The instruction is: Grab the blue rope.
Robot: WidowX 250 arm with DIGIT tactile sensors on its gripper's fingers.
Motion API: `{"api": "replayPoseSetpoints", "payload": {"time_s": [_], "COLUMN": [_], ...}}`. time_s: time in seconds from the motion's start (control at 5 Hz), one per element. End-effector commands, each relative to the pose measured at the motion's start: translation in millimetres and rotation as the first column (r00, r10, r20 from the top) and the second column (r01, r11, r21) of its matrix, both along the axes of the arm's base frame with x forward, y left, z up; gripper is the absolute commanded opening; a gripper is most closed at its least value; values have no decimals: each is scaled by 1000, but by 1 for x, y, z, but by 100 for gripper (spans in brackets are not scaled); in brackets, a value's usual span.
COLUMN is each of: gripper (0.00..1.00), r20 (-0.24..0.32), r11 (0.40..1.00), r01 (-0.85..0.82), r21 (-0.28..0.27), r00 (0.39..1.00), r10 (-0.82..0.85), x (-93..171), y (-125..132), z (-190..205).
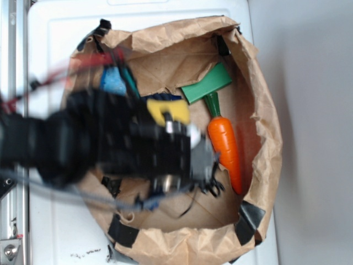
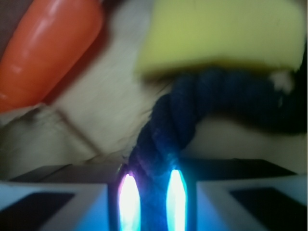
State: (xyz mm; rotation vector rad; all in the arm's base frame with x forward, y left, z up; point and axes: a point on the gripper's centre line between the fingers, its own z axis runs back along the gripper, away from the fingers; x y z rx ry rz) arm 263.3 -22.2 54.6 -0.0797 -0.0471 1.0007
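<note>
Your hand (image 2: pixel 153 197) is pinching the blue rope (image 2: pixel 192 108), whose twisted strands run down between the two glowing fingers (image 2: pixel 129 199) in the wrist view. From there the rope bends right beneath a yellow sponge (image 2: pixel 221 36), with the toy carrot (image 2: pixel 45 50) off to the upper left. From outside, you see the blurred arm (image 1: pixel 110 138) reaching into a brown paper bag (image 1: pixel 259 94) on the white bench (image 1: pixel 55 232), with something green inside (image 1: pixel 207 84). No writing can be read anywhere.
</note>
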Motion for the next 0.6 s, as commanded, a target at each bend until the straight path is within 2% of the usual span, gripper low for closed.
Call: {"api": "replayPoseSetpoints", "payload": {"time_s": [0.0,0.4], "gripper": [0,0], "r20": [88,102], "r11": [965,937], "r01": [207,225], "r21": [159,268], "r00": [971,960], "r10": [-223,-260], "x": [-10,-26], "y": [11,5], "z": [93,107]}}
